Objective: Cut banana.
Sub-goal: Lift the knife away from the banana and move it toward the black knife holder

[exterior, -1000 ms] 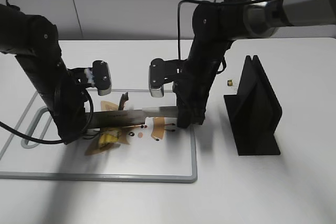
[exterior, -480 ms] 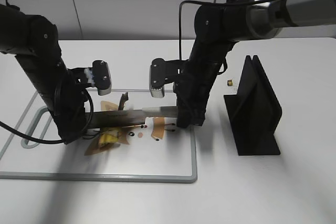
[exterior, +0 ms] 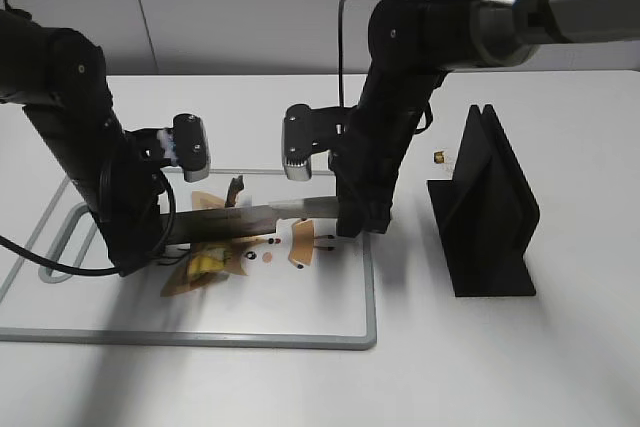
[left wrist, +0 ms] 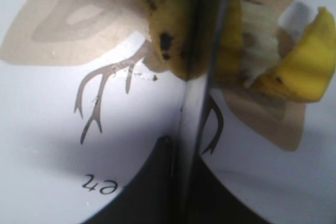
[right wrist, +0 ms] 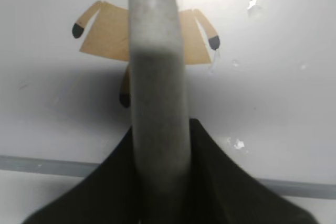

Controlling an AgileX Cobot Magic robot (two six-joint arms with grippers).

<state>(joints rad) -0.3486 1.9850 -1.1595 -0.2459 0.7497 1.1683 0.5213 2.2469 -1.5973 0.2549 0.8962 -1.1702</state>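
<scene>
A peeled yellow banana lies on the white cutting board at its left; the left wrist view shows it close up, with a cut piece to the right. A knife lies almost level across the board. My right gripper is shut on its grey handle. My left gripper is at the blade's tip end beside the banana. In the left wrist view its dark fingers sit tight on either side of the blade, which crosses the banana.
The board has a printed deer figure and a grey rim. A black knife stand stands on the table to the right. A small brass object lies behind it.
The right gripper has lifted the handle end of the knife slightly, so the blade tilts a little. The left arm has hardly moved.
</scene>
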